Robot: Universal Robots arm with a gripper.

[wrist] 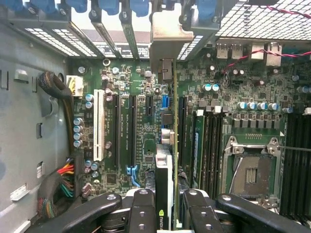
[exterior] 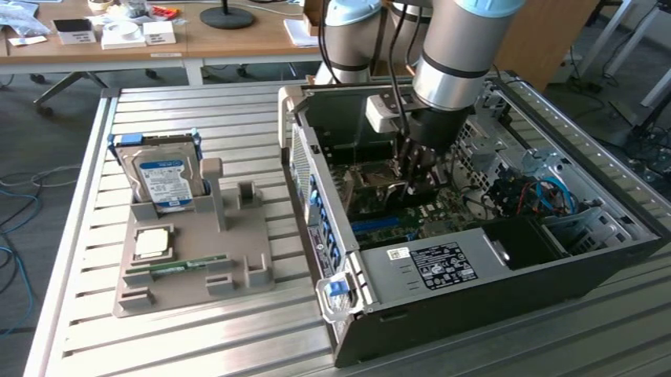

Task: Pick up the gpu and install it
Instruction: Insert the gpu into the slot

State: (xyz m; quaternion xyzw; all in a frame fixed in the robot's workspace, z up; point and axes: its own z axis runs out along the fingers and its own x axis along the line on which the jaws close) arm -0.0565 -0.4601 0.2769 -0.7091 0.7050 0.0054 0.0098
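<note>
In the exterior view, the arm reached down into the open computer case (exterior: pixel 524 259), which lay on its side on the slatted metal table (exterior: pixel 210 102). The gripper (exterior: pixel 417 169) sat low inside, over the board. Its dark fingers merged with the shadowed parts around them, so neither their hold nor the card could be made out from there. The upper arm was cut off by the frame. Well apart, toward the exterior view's left, a grey tray (exterior: pixel 251 259) held an upright hard drive (exterior: pixel 163 177) and a green memory stick (exterior: pixel 188 265) lying flat.

In the wrist view, the gpu (wrist: pixel 165 174) appeared edge-on, a thin strip standing across the motherboard (wrist: pixel 141 97). The black fingers (wrist: pixel 141 208) were clamped on it from both sides. Their tips and the gripper (wrist: pixel 167 206) body were partly cut off at the picture's edge. The card's pale bracket (wrist: pixel 167 29) lay against the case's rear slot openings. The card itself lay between the black expansion slots and the memory slots, beside the empty CPU socket (wrist: pixel 250 172). Its connector edge was hidden by the card, so I could not tell whether it was seated in a slot. A cable bundle (wrist: pixel 60 184) ran along the case wall.
</note>
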